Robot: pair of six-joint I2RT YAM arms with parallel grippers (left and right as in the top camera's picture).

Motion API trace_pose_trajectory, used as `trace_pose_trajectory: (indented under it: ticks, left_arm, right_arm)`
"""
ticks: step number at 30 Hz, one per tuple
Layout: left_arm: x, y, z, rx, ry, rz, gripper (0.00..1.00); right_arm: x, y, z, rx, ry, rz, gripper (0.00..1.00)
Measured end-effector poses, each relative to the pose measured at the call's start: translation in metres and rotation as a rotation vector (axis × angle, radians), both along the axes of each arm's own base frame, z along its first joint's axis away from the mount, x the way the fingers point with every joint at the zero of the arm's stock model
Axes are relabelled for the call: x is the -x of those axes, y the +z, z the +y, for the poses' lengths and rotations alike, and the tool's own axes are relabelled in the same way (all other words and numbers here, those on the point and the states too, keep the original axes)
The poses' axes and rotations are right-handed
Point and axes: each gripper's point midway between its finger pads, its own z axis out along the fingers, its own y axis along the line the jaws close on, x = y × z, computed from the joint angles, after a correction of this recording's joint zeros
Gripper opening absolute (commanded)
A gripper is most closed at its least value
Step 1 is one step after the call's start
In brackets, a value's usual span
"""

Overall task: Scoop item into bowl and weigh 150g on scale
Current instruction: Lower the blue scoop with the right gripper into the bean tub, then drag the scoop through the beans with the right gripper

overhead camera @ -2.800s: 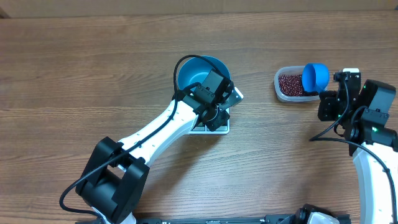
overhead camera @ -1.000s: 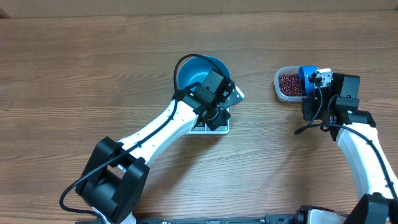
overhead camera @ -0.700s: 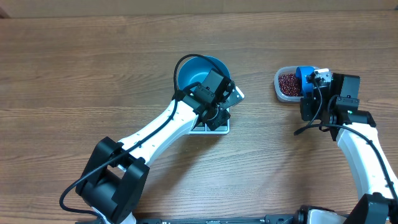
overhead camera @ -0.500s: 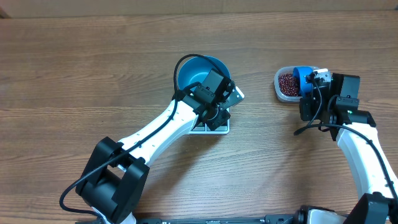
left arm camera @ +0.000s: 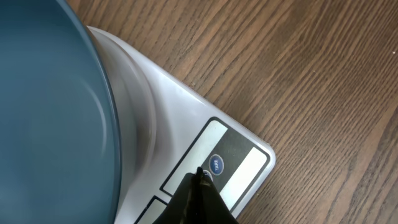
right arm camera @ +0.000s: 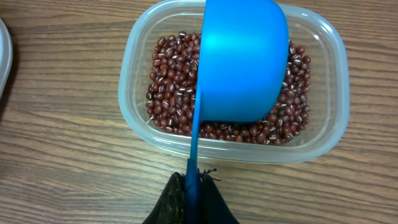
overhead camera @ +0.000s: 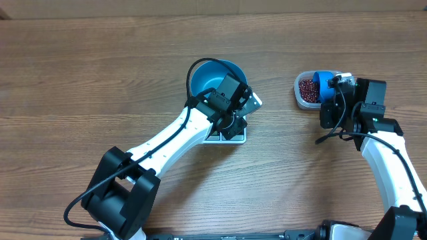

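Small dark red beans (right arm camera: 173, 93) fill a clear plastic tub (right arm camera: 132, 74) at the right of the table (overhead camera: 305, 90). A blue handled scoop (right arm camera: 244, 59) lies on its side in the beans, rounded back towards the right. My right gripper (right arm camera: 193, 179) is shut on the scoop's thin handle, just outside the tub's near wall. The blue bowl (overhead camera: 208, 75) sits on the white scale (left arm camera: 186, 118). My left gripper (left arm camera: 199, 173) is shut and empty, its tip over the scale's panel beside the round blue TARE button (left arm camera: 216, 164).
Bare wooden table surrounds both setups. The left arm (overhead camera: 167, 143) runs diagonally from the front left to the scale. The right arm (overhead camera: 390, 160) comes in from the front right. The bowl's rim (left arm camera: 109, 112) fills the left of the left wrist view.
The right gripper has turned the scoop slightly and slid it leftward into the beans. The left arm and bowl have not moved.
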Motion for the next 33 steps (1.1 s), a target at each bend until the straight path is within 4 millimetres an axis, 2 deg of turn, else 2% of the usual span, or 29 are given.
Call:
trace_pose_trajectory:
  ticks: [33]
  left_arm:
    - [-0.003, 0.002, -0.002, 0.011, 0.000, -0.014, 0.04]
  right_arm:
    - [0.005, 0.000, 0.015, -0.172, -0.087, 0.034, 0.04]
